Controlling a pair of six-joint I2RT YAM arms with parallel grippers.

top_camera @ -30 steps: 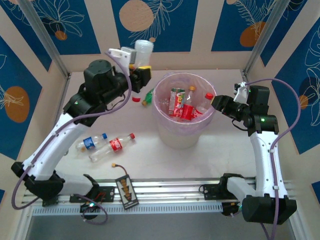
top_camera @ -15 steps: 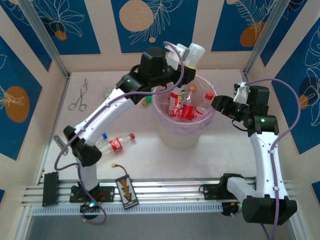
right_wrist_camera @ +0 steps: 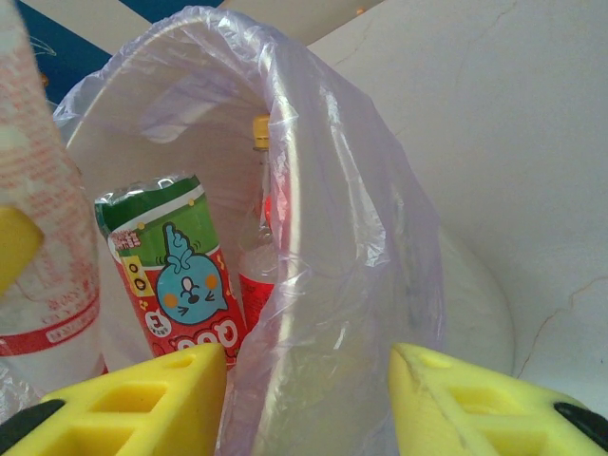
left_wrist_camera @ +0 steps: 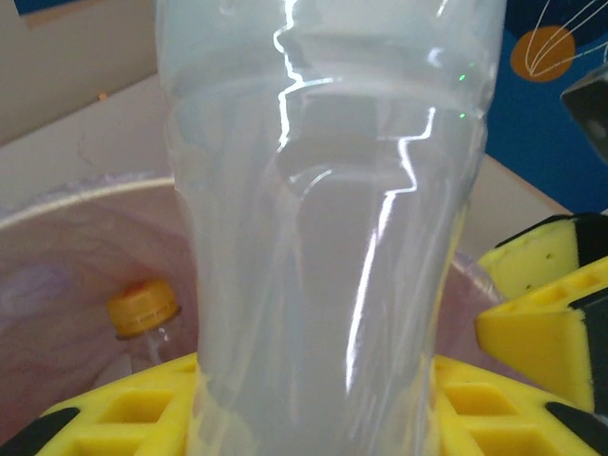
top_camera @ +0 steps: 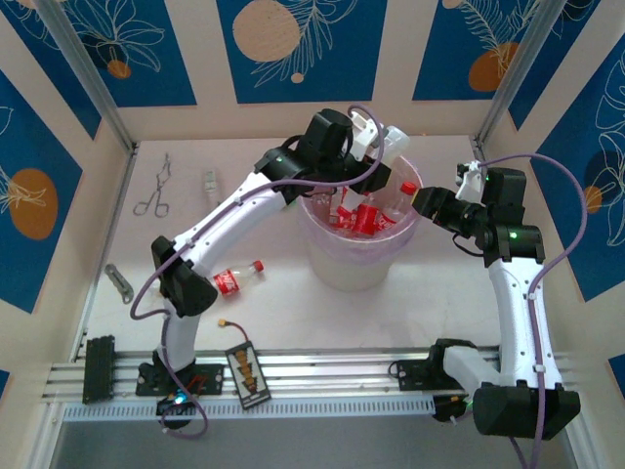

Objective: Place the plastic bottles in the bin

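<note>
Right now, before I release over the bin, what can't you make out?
Left wrist: the clear bottle blocks most of the bin's inside; both its ends run off the frame.
Top external: the left arm covers part of the bin's mouth, so the count inside is unsure.
Top external: the pale item beside the forceps is too small to name.
Right wrist: the liner hides the bin's lower part.

Metal forceps [top_camera: 154, 186] lie at the far left of the pale bench [top_camera: 293, 313], a small clear item [top_camera: 208, 180] just beside them. Nearer, a grey metal piece [top_camera: 118, 283] lies by the left edge. A black-and-yellow tag [top_camera: 247, 371] rests on the near rail [top_camera: 332, 366].
</note>
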